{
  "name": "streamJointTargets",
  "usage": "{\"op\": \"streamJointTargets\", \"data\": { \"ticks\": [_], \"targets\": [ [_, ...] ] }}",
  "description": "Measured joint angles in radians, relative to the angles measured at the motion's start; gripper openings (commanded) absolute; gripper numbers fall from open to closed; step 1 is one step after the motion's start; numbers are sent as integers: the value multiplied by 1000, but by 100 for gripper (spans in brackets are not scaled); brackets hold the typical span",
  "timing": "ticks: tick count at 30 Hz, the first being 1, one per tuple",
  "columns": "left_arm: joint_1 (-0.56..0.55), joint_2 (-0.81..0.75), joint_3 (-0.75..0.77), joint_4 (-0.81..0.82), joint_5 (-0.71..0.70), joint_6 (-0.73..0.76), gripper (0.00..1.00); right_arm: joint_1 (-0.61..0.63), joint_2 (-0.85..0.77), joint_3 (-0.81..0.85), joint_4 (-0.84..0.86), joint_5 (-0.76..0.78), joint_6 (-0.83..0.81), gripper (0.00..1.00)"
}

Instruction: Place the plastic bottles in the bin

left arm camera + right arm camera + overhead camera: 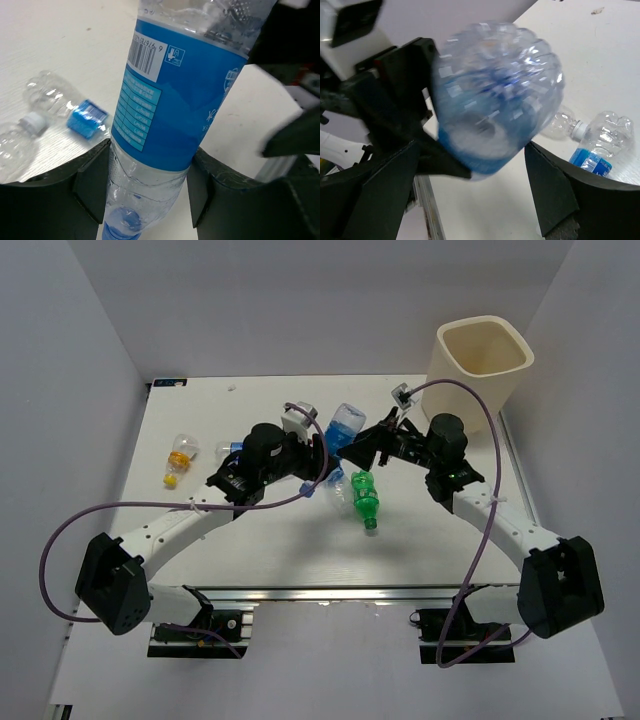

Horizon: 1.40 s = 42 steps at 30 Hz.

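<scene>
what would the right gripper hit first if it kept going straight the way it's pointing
The base of the blue-labelled bottle, which the left gripper grips near its neck end. It sits dead ahead of the open right gripper, filling its view; how close is hard to judge.

A white counter stood enclosed by plain pale grey walls on three sides, evenly lit, an aluminium rail along its near edge.

The bin is finished in cream, the clear bottle is wrapped in a blue label with a white barcode panel, the second bottle is tinted green, and the small bottle is marked orange and yellow.
</scene>
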Motion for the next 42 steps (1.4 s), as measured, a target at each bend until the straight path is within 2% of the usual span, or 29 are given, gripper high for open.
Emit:
{"op": "streamJointTargets", "data": {
  "ticks": [5,6,7,8,9,10,11,13,16,20,23,28,30,31,33,35,37,40,41,42],
  "targets": [
    [-11,-2,-7,79,107,-7,38,19,48,10,38,45,48,89],
    [-10,-2,-10,84,122,-8,38,24,48,10,50,56,53,88],
    [-10,-2,-12,87,135,-10,38,28,48,11,63,69,60,82],
    [-10,-2,-12,89,146,-10,49,28,48,12,76,77,64,76],
    [-11,-1,-12,93,148,-10,61,29,48,13,85,78,69,59],
    [-10,-1,-12,96,147,-10,76,32,48,16,96,80,72,52],
    [-8,-1,-12,100,150,-6,98,36,48,20,96,93,77,47],
    [-10,-3,-11,103,139,0,98,34,49,27,89,116,84,40],
    [-11,-3,-10,76,90,-5,98,27,54,71,32,173,58,36],
    [-7,-17,-10,5,-53,-13,98,-36,82,213,-90,260,-14,35],
    [38,-35,-9,-39,-136,-51,98,-126,119,374,-190,337,-75,35],
    [310,-34,-5,-102,-186,-159,98,-286,185,650,-285,504,-196,35],
    [397,-29,-5,-132,-214,-193,98,-325,225,764,-312,603,-261,41],
    [423,-29,-5,-149,-230,-207,98,-336,246,811,-315,655,-294,43],
    [449,-29,-4,-179,-261,-230,98,-357,290,887,-319,746,-358,38],
    [455,-29,0,-211,-294,-249,98,-384,341,946,-322,793,-403,38],
    [457,-29,0,-224,-319,-261,98,-418,409,1003,-331,816,-433,51],
    [459,-30,0,-241,-352,-276,98,-472,526,1079,-377,849,-460,62],
    [459,-30,0,-248,-364,-280,98,-483,566,1103,-391,859,-463,69],
    [460,-30,1,-259,-376,-284,98,-496,607,1127,-414,874,-474,84]
  ]
}}
